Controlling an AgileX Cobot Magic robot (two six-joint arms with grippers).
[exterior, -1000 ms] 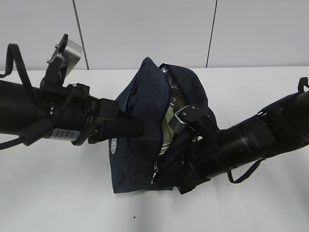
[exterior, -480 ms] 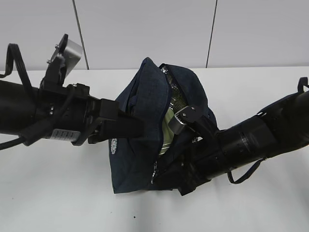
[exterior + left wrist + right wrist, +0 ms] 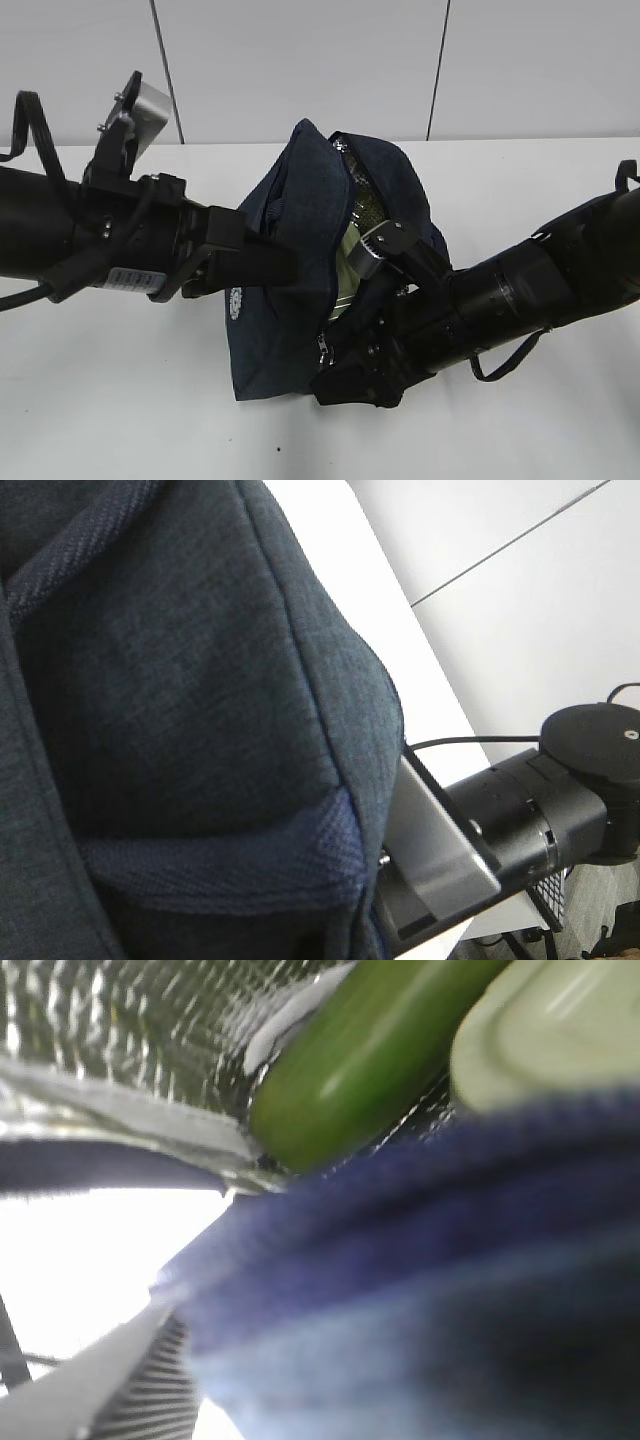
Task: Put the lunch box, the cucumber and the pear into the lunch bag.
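Exterior view: the left arm reaches in level from the left edge, its wrist camera bracket tilted up. The left claw [image 3: 268,262] presses its dark fingers against the left flap of the lunch bag [image 3: 300,300]; whether they pinch the fabric or merely lie on it cannot be told. The bag stands on the white worktop [image 3: 120,400] with its mouth gaping upward, directly ahead of that claw. The right arm comes in from the right edge at a low slant, forearm angled down toward the bag's near right corner. The right claw [image 3: 352,385] is sunk among the dark fabric there, and it is opening. Just above and beyond it, the pale green lunch box [image 3: 347,265] shows inside the opening against silver lining.

Left wrist view: navy fabric fills about the left half, a strap handle [image 3: 220,870] crossing the bottom. The claw itself is hidden. Past the bag's edge stands the right arm's wrist and its grey camera plate.

Right wrist view: blurred blue fabric lies closest. Beyond it, inside the foil-lined bag, the cucumber [image 3: 360,1055] lies slantwise, just beside the lunch box lid at upper right.
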